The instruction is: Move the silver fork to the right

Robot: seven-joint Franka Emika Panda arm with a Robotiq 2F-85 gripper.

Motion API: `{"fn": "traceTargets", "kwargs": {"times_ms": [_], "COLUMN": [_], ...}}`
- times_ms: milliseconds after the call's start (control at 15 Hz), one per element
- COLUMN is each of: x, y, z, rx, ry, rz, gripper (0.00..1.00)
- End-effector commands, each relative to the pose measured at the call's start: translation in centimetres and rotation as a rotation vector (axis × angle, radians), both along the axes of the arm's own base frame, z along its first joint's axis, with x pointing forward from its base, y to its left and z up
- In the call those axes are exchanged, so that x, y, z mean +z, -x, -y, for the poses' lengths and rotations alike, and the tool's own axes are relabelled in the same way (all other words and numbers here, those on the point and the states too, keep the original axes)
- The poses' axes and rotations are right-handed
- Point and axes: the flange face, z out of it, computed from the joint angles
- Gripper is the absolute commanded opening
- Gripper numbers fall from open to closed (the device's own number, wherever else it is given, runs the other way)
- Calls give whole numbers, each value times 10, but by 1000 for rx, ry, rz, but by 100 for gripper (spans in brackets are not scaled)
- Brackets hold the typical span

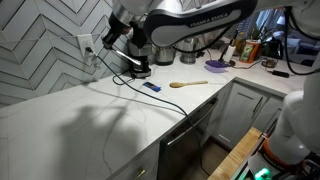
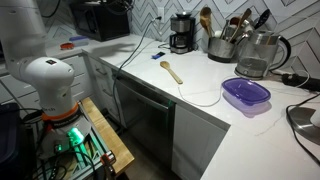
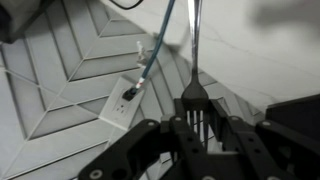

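The pincer (image 3: 200, 130) is closed on the silver fork (image 3: 194, 95). In the wrist view the fork's head sits between the two dark fingers with the tines tucked down in the gap, and its slim shiny handle runs straight out ahead of the pincer. So the fork is in the grasp and off the table (image 1: 80, 120), not lying on it.

Ahead of the pincer and a little to one side of the handle is a white wall outlet (image 3: 122, 102) with a cable (image 3: 152, 45) plugged into it. Behind both is the grey herringbone tiled wall (image 3: 60, 80).

In an exterior view the arm reaches in high over the table, with its tip up near that outlet. A blue flat object (image 1: 150, 88) lies on the table below and just beside the pincer. A wooden spoon (image 1: 190, 84) lies farther off on the same side, well apart from it. The fork itself can be made out there.

The pick-up looks done, and the carry to the right is the step in hand. The next move calls for a steady sideways sweep that keeps the long handle off the wall and the cable. After that the pincer should lower over bare table clear of the spoon, and the fingers should part only once the fork is down.
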Motion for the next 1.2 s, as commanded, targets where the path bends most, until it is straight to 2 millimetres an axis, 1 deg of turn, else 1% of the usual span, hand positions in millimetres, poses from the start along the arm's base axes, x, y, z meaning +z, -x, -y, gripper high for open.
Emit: {"fn": "traceTargets", "kwargs": {"times_ms": [0,67,200,333,400,467,533,600,667,1133], "x": [24,34,46,54,55,58,60,61,60,57], "y": [2,0,-3,-3,-2,-18,-17,-15,-13,-10], "z": [63,83,119,155,169,146,160,168,170,167], "rx": [-97,-127,-164,-208,-218,-203,-216,-223,-225,-221], "ry": [-50,-64,-81,-97,-107,-91,-96,-98,-99,-101], "rz": [153,198,276,330,345,321,336,342,342,336], "gripper": [7,7,7,7,7,29,29,29,29,29]}}
